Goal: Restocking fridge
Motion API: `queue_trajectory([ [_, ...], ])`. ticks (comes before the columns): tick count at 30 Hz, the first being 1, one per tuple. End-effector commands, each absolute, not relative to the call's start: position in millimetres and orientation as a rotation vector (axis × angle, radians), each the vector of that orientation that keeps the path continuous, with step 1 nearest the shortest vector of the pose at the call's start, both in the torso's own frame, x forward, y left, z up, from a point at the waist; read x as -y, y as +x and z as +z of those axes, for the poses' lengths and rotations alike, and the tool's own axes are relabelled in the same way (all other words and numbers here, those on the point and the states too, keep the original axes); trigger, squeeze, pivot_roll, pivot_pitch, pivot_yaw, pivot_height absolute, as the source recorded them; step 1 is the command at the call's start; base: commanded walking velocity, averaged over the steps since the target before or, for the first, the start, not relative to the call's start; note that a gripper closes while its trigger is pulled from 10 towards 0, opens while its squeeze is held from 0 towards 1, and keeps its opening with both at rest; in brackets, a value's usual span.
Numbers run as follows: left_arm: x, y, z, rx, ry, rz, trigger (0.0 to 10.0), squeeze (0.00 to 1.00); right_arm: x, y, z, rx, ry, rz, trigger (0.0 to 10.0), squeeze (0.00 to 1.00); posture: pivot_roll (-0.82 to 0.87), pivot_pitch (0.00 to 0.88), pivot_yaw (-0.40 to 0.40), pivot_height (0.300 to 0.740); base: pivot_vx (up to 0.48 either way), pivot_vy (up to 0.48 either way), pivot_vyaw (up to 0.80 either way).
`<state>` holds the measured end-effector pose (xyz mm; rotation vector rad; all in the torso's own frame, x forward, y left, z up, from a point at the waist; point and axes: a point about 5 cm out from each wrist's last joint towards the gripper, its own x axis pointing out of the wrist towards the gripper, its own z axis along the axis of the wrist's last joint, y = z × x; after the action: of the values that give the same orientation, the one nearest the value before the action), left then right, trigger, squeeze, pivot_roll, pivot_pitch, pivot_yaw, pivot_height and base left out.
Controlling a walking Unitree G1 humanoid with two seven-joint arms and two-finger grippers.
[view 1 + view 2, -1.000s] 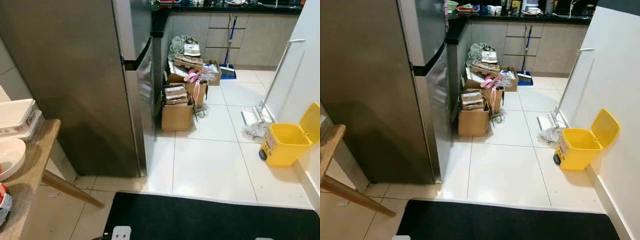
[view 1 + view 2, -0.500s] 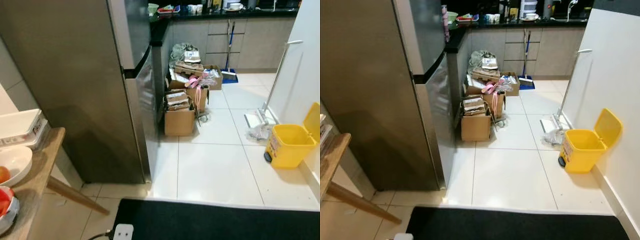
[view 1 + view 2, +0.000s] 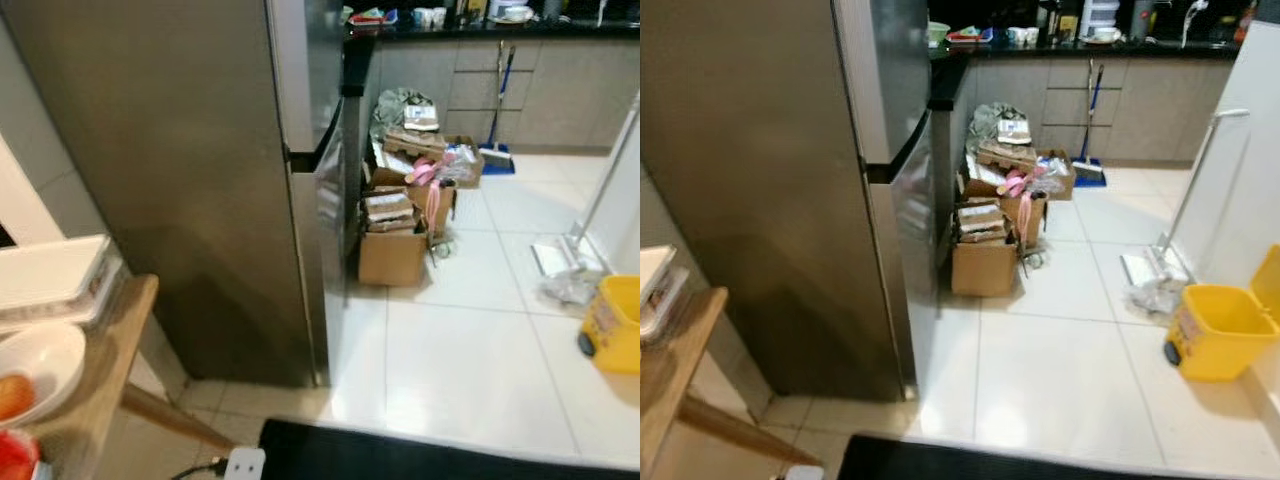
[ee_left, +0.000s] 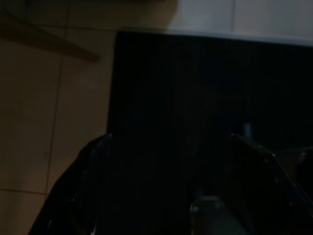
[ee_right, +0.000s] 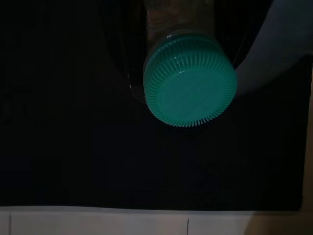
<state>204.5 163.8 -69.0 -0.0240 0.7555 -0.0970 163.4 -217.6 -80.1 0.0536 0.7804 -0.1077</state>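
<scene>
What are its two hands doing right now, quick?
Left gripper: open, holding nothing, above the black mat.
Right gripper: shut on a jar with a green lid.

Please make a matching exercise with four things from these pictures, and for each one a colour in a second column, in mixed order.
Things:
1. bin
2. jar lid
3. mat
4. fridge

Colours:
A. black
B. green
C. silver-grey
D. yellow

Right pairs: 1-D, 2-B, 3-A, 4-C.

Count: one fridge (image 3: 790, 180), one yellow bin (image 3: 1220, 330), one black mat (image 3: 440, 460), one wooden table (image 3: 95, 385), one green-capped jar (image 5: 190, 78), one broom (image 3: 1091, 120), several cardboard boxes (image 3: 985, 262).
</scene>
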Motion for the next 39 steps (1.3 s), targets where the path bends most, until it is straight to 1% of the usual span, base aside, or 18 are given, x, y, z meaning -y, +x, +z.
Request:
queue_trajectory([
  [1,-166,201,-71,-0.768,-0.017,-0.096,10.0,0.00,218,164,-80,-0.776,0.056,-0.114,10.0,0.00,-0.04,0.109,0.054,0.740,0.382,0.000,0.00],
  [12,-164,203,-70,-0.763,-0.010,-0.109,10.0,0.00,217,165,-80,-0.778,0.059,-0.117,10.0,0.00,-0.04,0.108,0.059,0.740,0.366,0.000,0.00],
  [21,-157,207,-67,-0.741,0.022,-0.173,10.0,0.00,217,165,-80,-0.778,0.058,-0.121,10.0,0.00,-0.04,0.108,0.061,0.740,0.000,0.000,0.00],
  [28,-154,207,-66,-0.730,0.040,-0.184,10.0,0.00,218,165,-79,-0.775,0.058,-0.122,10.0,0.00,-0.04,0.107,0.061,0.740,0.000,-0.480,0.00],
  [32,-153,208,-66,-0.726,0.044,-0.172,10.0,0.00,219,166,-79,-0.774,0.055,-0.122,10.0,0.00,-0.05,0.107,0.060,0.740,0.000,-0.480,0.00],
  [36,-158,209,-66,-0.731,0.050,-0.082,10.0,0.00,220,166,-78,-0.772,0.055,-0.122,10.0,0.00,-0.05,0.106,0.059,0.740,0.000,0.000,0.00],
  [39,-159,210,-65,-0.722,0.054,-0.079,10.0,0.00,220,167,-78,-0.769,0.055,-0.122,10.0,0.00,-0.05,0.105,0.058,0.740,0.000,0.000,0.00],
])
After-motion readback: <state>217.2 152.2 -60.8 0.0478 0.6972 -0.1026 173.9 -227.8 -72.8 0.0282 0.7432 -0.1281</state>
